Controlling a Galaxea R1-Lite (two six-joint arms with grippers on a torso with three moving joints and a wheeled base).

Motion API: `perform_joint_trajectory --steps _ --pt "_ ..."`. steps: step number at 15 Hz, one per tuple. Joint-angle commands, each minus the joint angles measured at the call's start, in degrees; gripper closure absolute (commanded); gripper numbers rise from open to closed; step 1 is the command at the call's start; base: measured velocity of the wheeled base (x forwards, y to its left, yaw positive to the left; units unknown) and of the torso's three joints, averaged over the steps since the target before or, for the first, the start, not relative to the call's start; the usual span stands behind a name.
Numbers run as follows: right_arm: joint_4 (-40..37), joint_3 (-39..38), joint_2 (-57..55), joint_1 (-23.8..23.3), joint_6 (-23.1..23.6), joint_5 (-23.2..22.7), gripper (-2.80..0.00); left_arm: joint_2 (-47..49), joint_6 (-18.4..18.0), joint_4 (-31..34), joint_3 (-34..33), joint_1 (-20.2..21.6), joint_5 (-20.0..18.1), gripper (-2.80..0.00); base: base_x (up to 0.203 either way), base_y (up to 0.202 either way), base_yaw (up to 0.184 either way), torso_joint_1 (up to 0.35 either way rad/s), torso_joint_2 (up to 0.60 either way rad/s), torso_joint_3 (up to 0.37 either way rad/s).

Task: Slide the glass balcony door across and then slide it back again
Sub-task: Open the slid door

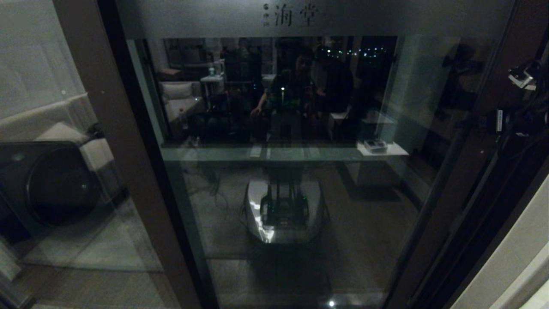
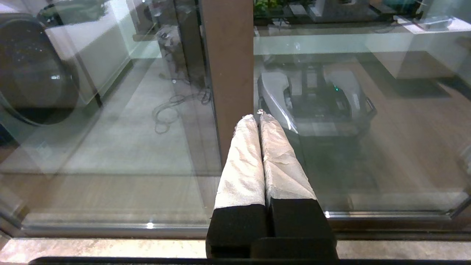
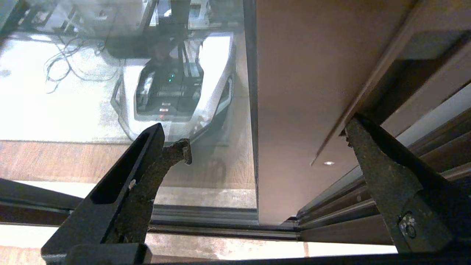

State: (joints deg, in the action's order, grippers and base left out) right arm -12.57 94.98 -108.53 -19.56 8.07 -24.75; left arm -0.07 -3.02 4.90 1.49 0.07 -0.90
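Note:
The glass balcony door (image 1: pixel 300 193) fills the head view, with a frosted top band (image 1: pixel 287 17) carrying small characters. Its right brown stile (image 1: pixel 454 180) stands by the frame on the right. My right gripper (image 3: pixel 265 143) is open, its fingers (image 3: pixel 173 149) spread either side of that stile (image 3: pixel 294 92) without touching it; the right arm (image 1: pixel 521 111) shows at the head view's right edge. My left gripper (image 2: pixel 257 116) is shut on nothing, its white-wrapped fingers (image 2: pixel 243 162) pointing at the brown left upright (image 2: pixel 228 73). Whether they touch it I cannot tell.
Left of the brown upright (image 1: pixel 128 150) is a fixed pane (image 1: pixel 55 128) showing a sofa and a dark round drum (image 1: pixel 55 184). The glass mirrors my own base (image 1: pixel 283 210). Floor tracks (image 3: pixel 220 224) run along the sill. A pale wall (image 1: pixel 514 257) borders the right.

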Motion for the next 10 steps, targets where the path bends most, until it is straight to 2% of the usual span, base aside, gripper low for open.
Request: perform_joint_trajectory --steps 1,5,10 --pt "0.0 -1.1 1.9 -0.2 0.0 -0.1 -2.8 0.0 -0.1 0.0 0.0 0.0 0.0 0.0 0.0 0.0 0.0 0.0 0.0 0.0" --pt "0.0 -5.2 6.0 -0.2 -0.1 -0.3 -2.8 0.0 -0.1 0.0 0.0 0.0 0.0 0.0 0.0 0.0 0.0 0.0 0.0 0.0" --pt "-0.1 -6.5 8.2 -1.8 -0.4 -0.3 -2.8 0.0 -0.1 0.0 0.0 0.0 0.0 0.0 0.0 0.0 0.0 0.0 0.0 0.0"
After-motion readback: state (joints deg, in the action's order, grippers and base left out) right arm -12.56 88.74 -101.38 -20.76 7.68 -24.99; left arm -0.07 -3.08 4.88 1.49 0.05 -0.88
